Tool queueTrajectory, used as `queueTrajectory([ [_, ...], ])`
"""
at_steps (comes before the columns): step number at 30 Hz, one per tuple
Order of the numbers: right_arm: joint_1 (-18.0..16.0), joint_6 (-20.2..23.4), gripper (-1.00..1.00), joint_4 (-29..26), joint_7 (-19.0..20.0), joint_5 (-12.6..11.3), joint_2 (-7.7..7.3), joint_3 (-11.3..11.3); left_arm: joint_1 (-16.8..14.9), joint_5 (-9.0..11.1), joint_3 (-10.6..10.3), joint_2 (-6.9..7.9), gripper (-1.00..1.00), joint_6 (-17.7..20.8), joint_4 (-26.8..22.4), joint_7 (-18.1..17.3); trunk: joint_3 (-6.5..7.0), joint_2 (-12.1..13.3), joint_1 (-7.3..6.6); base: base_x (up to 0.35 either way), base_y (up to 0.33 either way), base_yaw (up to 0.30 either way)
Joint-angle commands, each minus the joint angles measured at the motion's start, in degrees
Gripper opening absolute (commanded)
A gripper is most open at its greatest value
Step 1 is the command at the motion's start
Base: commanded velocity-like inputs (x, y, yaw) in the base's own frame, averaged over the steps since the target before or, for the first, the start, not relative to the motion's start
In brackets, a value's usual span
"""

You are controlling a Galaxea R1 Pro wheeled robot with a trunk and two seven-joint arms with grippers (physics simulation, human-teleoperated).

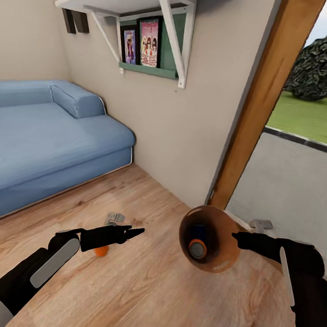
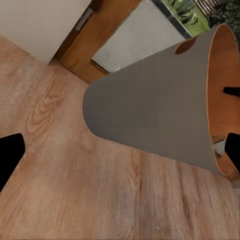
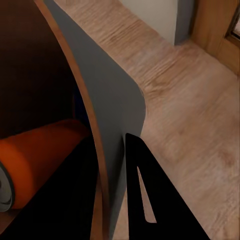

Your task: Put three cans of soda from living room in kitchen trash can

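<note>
My right gripper (image 1: 236,236) is shut on the rim of the brown trash can (image 1: 225,248) and holds it tilted above the wood floor, its mouth facing the head camera. Inside lie an orange can of soda (image 1: 197,248) and, deeper in, a blue one (image 1: 197,232). The right wrist view shows one finger (image 3: 145,200) outside the grey wall, the other inside beside the orange can (image 3: 40,155). My left gripper (image 1: 137,230) hangs open, left of the bin. Another orange can (image 1: 101,251) lies on the floor under that arm, half hidden. The bin's grey outside (image 2: 155,105) faces the left wrist.
A blue sofa (image 1: 46,143) stands at the left against the wall. A white shelf with pictures (image 1: 149,43) hangs above. A wooden door frame (image 1: 260,102) and an opening to grass lie at the right. A small grey part of my arm shows by each gripper.
</note>
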Motion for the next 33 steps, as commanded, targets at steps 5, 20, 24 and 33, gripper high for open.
queueTrajectory([
  [5,0.0,0.4,-1.00,0.0,0.3,-1.7,0.01,0.0,0.0,-0.1,-0.1,0.04,1.00,0.0,0.0,0.0,0.01,0.0,-0.01,0.337,0.000,0.268],
  [20,0.0,0.4,-1.00,0.0,0.3,-1.7,0.01,-0.1,0.0,-0.1,-0.1,0.00,1.00,0.0,0.0,0.0,0.01,0.0,-0.01,0.338,0.000,0.268],
  [24,0.0,0.4,-1.00,0.0,0.3,-1.7,0.01,-0.1,0.0,-0.1,-0.1,0.00,1.00,0.0,0.0,0.0,0.01,0.0,-0.01,0.338,0.000,0.268],
  [33,0.0,0.4,-1.00,0.0,0.3,-1.7,0.01,-0.1,0.0,-0.3,-0.2,-0.03,1.00,0.0,0.0,0.1,0.01,0.0,-0.01,0.338,0.000,0.268],
])
